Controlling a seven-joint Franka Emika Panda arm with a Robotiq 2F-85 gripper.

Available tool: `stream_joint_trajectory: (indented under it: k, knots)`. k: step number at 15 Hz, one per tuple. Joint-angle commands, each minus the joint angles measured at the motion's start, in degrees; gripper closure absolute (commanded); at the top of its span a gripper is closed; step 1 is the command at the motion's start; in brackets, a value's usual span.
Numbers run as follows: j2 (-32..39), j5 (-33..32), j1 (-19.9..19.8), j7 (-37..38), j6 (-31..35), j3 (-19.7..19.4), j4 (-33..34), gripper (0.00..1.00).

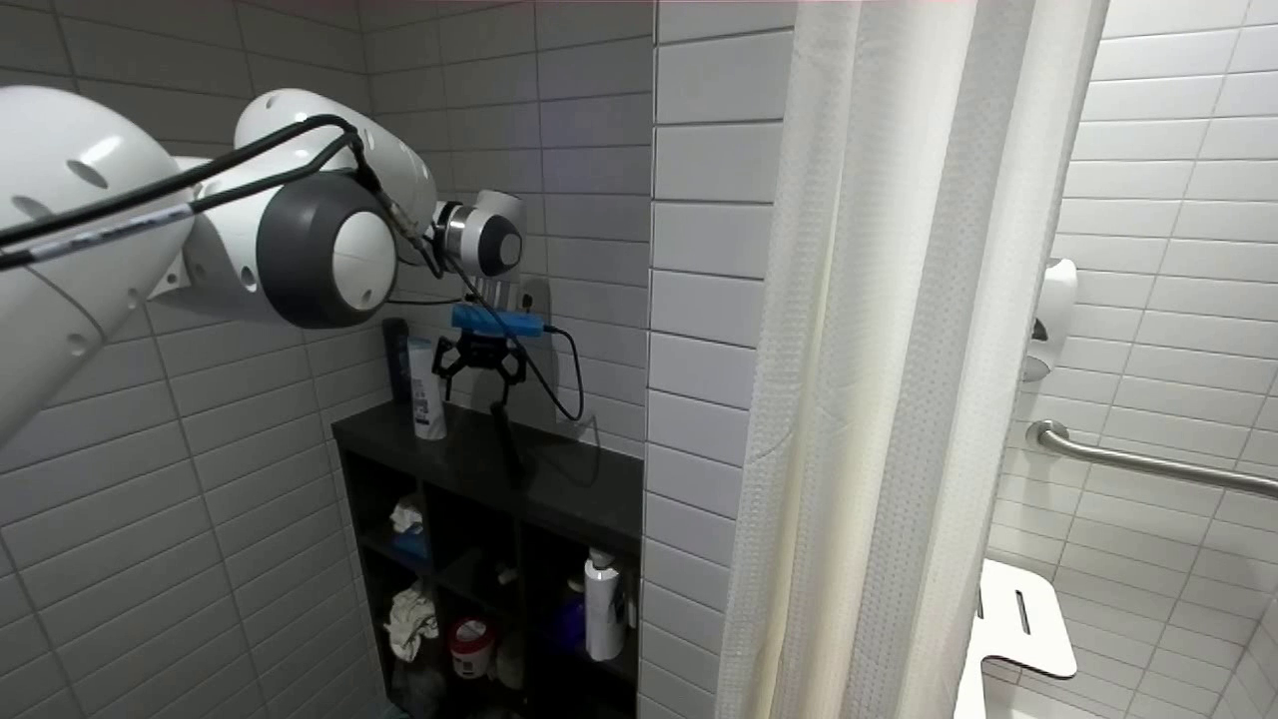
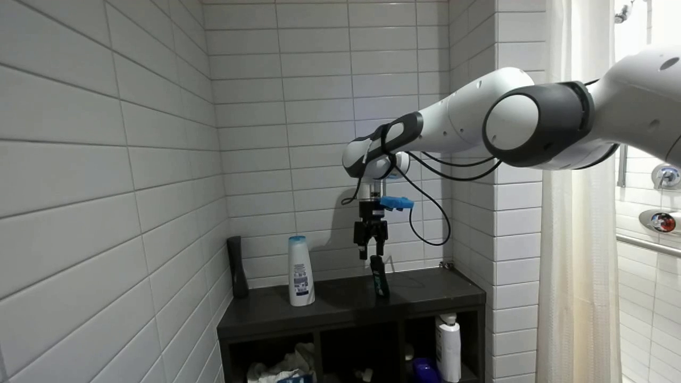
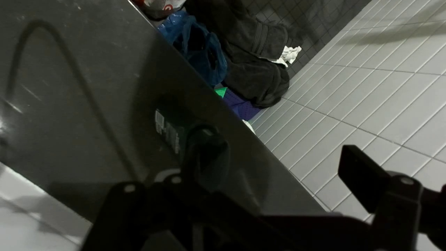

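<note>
The tabletop [image 2: 340, 308] carries two dark bottles [image 2: 379, 277] [image 2: 237, 267] and one blue-capped white bottle [image 2: 301, 274]. Below sit one tall white bottle [image 2: 449, 350] and one red-and-white tub [image 1: 472, 647]. There are two fingers [image 2: 363, 252], one robot arm [image 2: 463, 118] and one shower curtain [image 2: 578, 213].

– How does the shelf [image 2: 340, 303] look?
– Smooth, with a dull sheen and light scuffs.
– And on top of it?
– The white bottle [image 2: 301, 274] and dark bottle [image 2: 380, 279] look like smooth plastic.
– Above it?
– The gripper [image 2: 371, 255] looks matt; the arm [image 2: 511, 122] is smooth and glossy.
– Behind it?
– Smooth, faintly shiny tiles [image 2: 319, 133].
– Right of it, in both exterior views?
– A curtain [image 1: 869, 399] of waffle-textured cloth, and a satin metal bar [image 1: 1158, 460].
</note>
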Motion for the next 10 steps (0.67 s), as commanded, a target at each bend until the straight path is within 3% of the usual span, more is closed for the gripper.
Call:
stream_joint_trajectory:
  k: [1,10]
  knots:
    - [0.0,0.0,0.0,0.0,0.0,0.0,0.0,0.00]
    - [0.7,0.2,-0.3,2.6,-0.9,-0.8,1.0,0.00]
